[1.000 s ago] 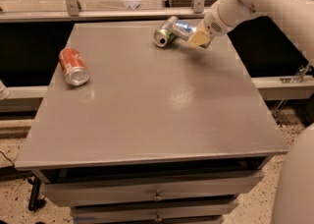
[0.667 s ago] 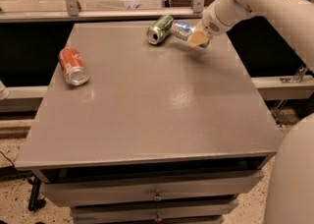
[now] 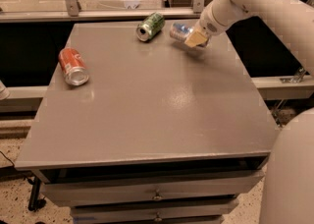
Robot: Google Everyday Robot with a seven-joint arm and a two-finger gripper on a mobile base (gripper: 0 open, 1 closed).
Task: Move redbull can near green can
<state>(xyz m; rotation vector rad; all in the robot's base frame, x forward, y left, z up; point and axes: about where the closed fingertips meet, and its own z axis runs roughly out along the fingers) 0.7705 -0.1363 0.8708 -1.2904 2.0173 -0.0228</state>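
Note:
The green can [image 3: 150, 25] lies on its side near the far edge of the grey table [image 3: 147, 105], silver top facing the front left. The redbull can [image 3: 178, 31], slim, silver and blue, lies just to its right with a small gap between them. My gripper [image 3: 195, 38] comes in from the right on the white arm [image 3: 245, 2]. Its tan fingers [image 3: 197, 36] are opening around the right end of the redbull can, low over the table top.
A red-orange can [image 3: 73, 66] lies on its side at the table's left edge. A metal rail with a glass panel [image 3: 98, 14] runs behind the table. Drawers [image 3: 157, 196] sit under the front edge. The robot's white body [image 3: 289, 179] fills the lower right.
The green can has rolled left and a little farther back, opening a gap to the redbull can. The gripper and the redbull can have hardly moved.

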